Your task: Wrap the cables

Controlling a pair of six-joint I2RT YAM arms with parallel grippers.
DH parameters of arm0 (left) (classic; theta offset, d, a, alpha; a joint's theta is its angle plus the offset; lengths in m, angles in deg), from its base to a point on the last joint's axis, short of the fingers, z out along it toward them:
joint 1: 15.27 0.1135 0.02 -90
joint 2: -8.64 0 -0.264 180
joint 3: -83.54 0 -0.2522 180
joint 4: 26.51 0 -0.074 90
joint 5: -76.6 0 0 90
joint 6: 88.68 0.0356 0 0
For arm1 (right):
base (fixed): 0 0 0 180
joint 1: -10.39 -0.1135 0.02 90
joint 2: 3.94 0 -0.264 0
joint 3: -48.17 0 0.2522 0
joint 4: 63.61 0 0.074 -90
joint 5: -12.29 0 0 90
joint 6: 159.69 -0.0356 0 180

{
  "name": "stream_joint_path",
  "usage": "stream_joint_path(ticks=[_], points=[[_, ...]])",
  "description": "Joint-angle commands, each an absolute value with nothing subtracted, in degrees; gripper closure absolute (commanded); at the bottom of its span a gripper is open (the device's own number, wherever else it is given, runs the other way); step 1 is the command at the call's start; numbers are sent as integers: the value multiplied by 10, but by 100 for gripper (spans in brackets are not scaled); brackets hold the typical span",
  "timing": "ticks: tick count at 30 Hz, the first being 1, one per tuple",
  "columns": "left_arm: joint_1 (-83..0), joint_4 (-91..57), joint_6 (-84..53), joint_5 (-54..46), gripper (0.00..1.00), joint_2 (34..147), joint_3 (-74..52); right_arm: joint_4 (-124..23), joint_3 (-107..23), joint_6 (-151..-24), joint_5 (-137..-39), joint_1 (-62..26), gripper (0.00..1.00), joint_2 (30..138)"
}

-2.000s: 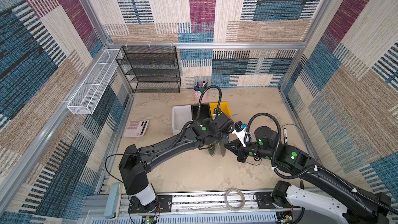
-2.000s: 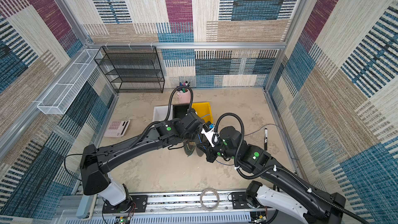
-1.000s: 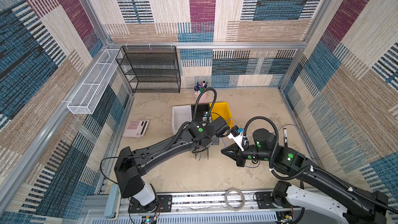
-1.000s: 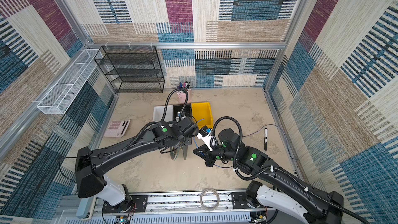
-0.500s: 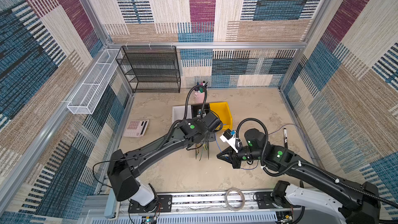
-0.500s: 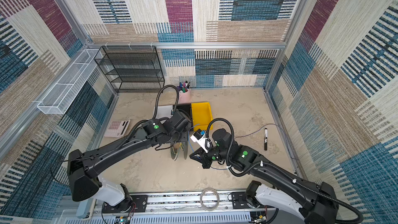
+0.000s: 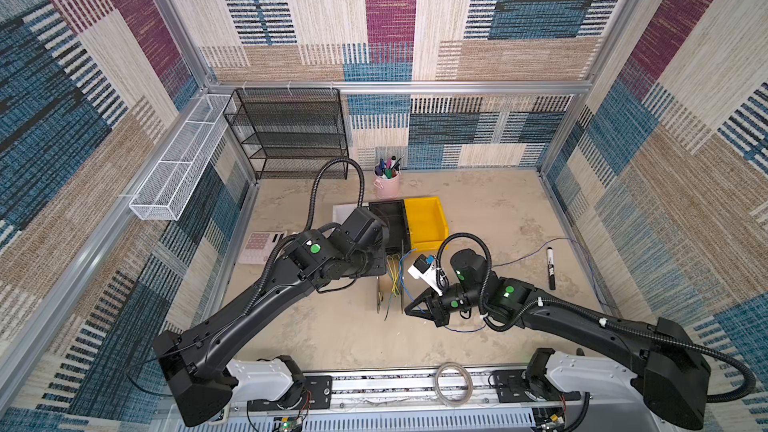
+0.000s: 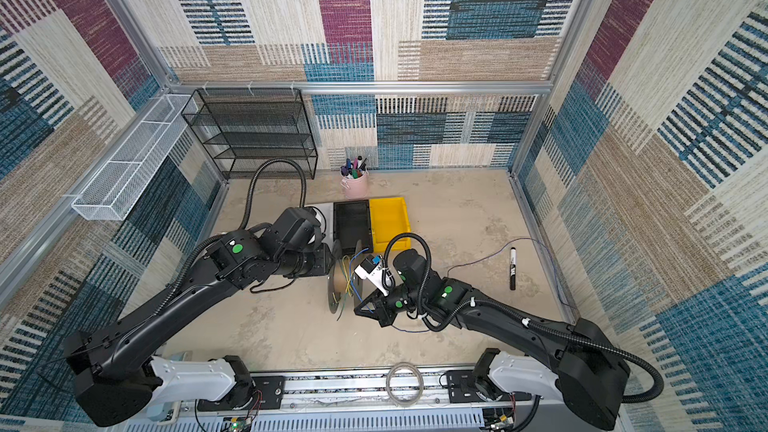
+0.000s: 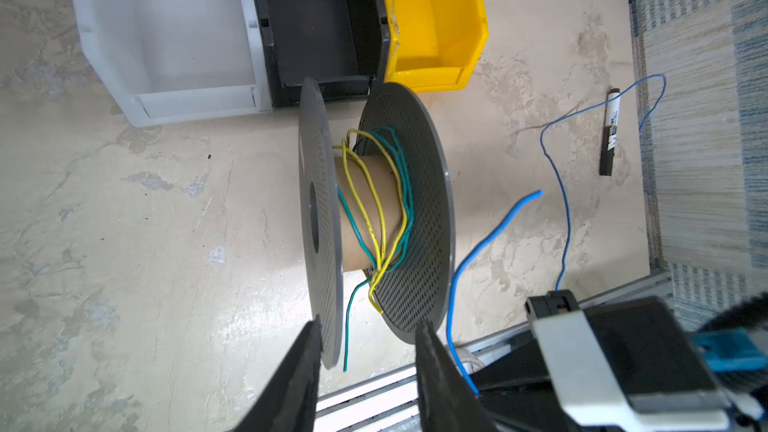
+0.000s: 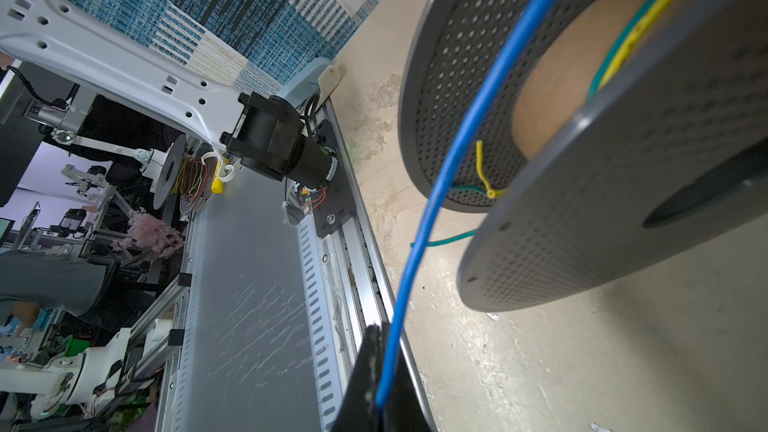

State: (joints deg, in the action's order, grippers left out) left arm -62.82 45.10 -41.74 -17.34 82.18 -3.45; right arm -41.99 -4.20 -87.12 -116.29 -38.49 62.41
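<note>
The right jaws are closed on the blue cable (image 10: 457, 151), pinching it a little back from its free end. That end rises past the outside of the spool (image 9: 419, 209), on the right arm's side, and lies nowhere on the core. The left jaws stand open and grip nothing. I cannot tell whether their tips touch the spool's two rims.

The spool stands on its rims on the surface (image 9: 166, 243), so nothing pins it. If the right jaws pull the blue cable across it, the likely fault is that the spool rolls or tips instead of taking a turn.

The blue end is also unanchored. A first wrap would probably slide off the core, or hang up on the flange edge rather than drop between the flanges.

On the core, the yellow cable (image 10: 481, 168) and green cable (image 9: 347, 338) sit in slack, crossing turns with their tails hanging free below the spool. A nudge from either arm could spring them loose or knot them into the blue one.

Away from the spool, the blue slack loops across the surface and around a marker (image 9: 610, 135). Drawing it in could drag or snag the marker.
</note>
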Motion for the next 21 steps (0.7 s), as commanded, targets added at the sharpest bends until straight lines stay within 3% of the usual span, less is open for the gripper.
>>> stream_joint_path(ticks=[1, 5, 10, 21], points=[[-628, 469, -385, -166, 59, 818, -49, -445, -53, -883, -1161, -385, 100, 632], [-628, 446, -375, -170, 56, 817, -73, -445, -61, -887, -1155, -385, 100, 649], [-628, 424, -369, -170, 69, 837, -90, -440, -74, -886, -1150, -385, 100, 669], [-628, 385, -391, -166, 76, 852, -109, -427, -101, -873, -1140, -385, 100, 705]])
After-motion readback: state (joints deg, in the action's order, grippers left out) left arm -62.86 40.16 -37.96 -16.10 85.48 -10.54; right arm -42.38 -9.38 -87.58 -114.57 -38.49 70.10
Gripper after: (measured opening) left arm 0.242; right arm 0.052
